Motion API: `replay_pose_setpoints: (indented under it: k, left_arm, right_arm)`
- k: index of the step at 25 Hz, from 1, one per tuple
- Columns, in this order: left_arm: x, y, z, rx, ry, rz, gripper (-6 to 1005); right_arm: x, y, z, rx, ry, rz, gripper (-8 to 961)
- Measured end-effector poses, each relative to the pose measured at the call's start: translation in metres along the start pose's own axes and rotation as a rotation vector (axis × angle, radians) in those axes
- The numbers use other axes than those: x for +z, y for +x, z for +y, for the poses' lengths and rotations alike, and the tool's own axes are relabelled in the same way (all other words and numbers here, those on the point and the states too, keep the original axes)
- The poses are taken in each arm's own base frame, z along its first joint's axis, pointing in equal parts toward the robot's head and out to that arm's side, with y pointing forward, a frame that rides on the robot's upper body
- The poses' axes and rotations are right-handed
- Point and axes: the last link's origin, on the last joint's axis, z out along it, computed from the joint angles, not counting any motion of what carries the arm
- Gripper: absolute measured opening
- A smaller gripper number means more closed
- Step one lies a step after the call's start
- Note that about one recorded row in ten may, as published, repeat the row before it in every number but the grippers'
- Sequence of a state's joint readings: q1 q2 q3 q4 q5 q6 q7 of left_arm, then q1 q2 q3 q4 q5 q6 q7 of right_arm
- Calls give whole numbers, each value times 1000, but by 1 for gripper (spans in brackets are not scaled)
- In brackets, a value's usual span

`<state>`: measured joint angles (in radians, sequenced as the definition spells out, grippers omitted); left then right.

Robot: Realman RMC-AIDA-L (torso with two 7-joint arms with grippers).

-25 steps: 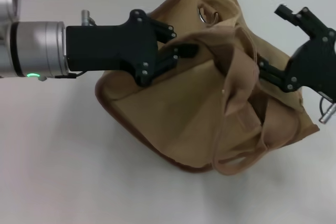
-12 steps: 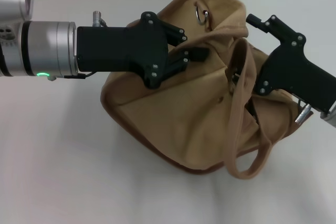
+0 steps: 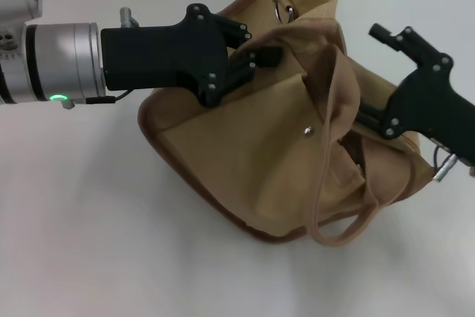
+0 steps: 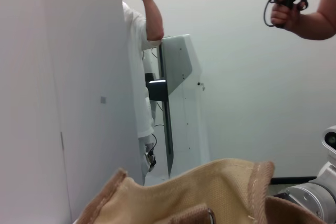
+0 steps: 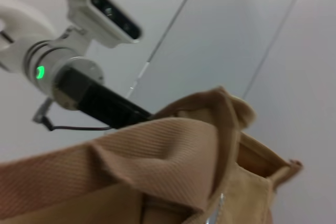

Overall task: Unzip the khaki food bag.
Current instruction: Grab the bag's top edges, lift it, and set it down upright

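Observation:
The khaki food bag (image 3: 252, 154) lies tilted on the white table, front pocket up with its metal snap (image 3: 307, 132) showing and one webbing handle (image 3: 334, 231) drooping toward me. My left gripper (image 3: 273, 57) is shut on the bag's top edge at the left. My right gripper (image 3: 361, 118) reaches into the folds at the bag's right side, its lower fingertip buried under the fabric. The zipper is hidden in the head view. Tan canvas fills the bottom of the left wrist view (image 4: 210, 187) and of the right wrist view (image 5: 131, 150).
The white table (image 3: 89, 228) stretches to the left and front of the bag. A metal ring (image 3: 286, 12) sits at the bag's far end. The right wrist view shows my left arm (image 5: 79, 85) beyond the bag. A person (image 4: 139, 51) stands far off.
My right gripper has moved slightly lower. The bag has shifted and its pocket snap now faces up. My left gripper has moved slightly up and left, still on the bag.

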<state>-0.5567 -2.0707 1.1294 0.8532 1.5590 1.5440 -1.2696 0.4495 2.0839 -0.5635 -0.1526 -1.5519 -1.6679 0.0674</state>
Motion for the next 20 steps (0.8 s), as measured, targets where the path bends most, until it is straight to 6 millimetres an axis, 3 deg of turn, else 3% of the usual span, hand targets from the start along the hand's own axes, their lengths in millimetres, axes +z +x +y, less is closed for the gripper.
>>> replay_pose_setpoints:
  k: [6, 20]
  left_arm:
    - [1, -1, 0, -8, 4, 2, 63]
    - [8, 1, 9, -32, -48, 50, 63]
  right_arm:
    - [-4, 0, -6, 23, 7, 8, 804]
    - [14, -5, 4, 38, -62, -39, 803]
